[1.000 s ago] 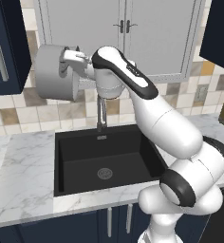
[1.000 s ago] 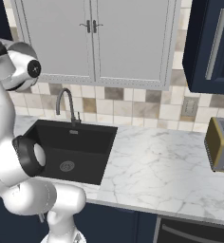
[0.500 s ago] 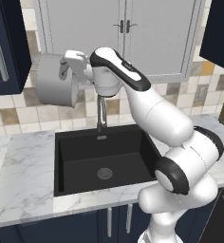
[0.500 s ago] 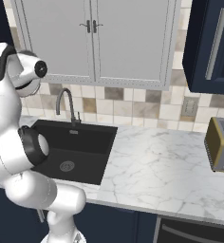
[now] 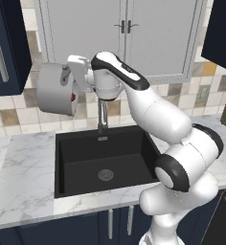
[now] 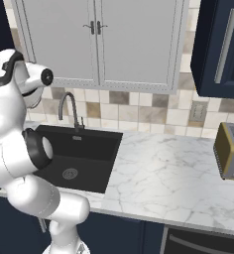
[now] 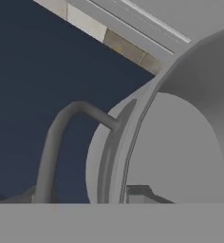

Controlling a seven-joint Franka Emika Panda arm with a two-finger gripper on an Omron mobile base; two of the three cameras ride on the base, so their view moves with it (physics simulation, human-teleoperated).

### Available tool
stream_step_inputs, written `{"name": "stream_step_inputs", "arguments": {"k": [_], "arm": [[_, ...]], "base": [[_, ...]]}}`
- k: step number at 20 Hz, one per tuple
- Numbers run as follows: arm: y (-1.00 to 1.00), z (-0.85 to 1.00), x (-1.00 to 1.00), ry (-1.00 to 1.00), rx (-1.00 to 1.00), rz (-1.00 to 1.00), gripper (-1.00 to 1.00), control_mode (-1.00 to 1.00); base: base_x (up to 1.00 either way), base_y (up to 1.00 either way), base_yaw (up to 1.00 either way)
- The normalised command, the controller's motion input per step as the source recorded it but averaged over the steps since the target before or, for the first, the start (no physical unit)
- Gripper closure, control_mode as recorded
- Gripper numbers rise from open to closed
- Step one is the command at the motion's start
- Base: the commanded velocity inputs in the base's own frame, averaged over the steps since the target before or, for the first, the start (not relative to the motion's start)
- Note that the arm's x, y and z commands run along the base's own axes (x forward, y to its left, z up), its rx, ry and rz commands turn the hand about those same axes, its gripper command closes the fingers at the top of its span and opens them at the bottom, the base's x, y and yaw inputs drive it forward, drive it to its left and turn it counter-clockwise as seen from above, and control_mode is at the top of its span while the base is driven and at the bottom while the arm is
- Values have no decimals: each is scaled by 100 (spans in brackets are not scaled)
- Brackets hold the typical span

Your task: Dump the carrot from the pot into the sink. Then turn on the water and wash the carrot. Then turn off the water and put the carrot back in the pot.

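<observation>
Left base view: we're holding the pot [image 5: 55, 95] tipped on its side, up and left of the sink [image 5: 105, 160], gripper [image 5: 72, 79] clamped on its rim. The carrot [image 5: 73, 97] is peeking out at the mouth, so it's about to drop into the sink. Right base view: the sink [image 6: 77, 156] is sitting below the faucet [image 6: 69, 110]. Hand view: we're seeing the pot [image 7: 180, 142] rim and handle up close.
</observation>
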Motion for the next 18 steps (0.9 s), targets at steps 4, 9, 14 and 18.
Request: {"name": "stream_step_inputs", "arguments": {"k": [4, 9, 14, 18], "arm": [[0, -20, 17, 9, 7, 0, 100, -100], [-2, -4, 24, 7, 8, 0, 100, -100], [-6, 0, 38, 9, 8, 0, 100, -100], [-13, 0, 48, 10, 7, 0, 100, -100]], "base": [[0, 0, 0], [0, 0, 0], [0, 0, 0], [0, 0, 0]]}}
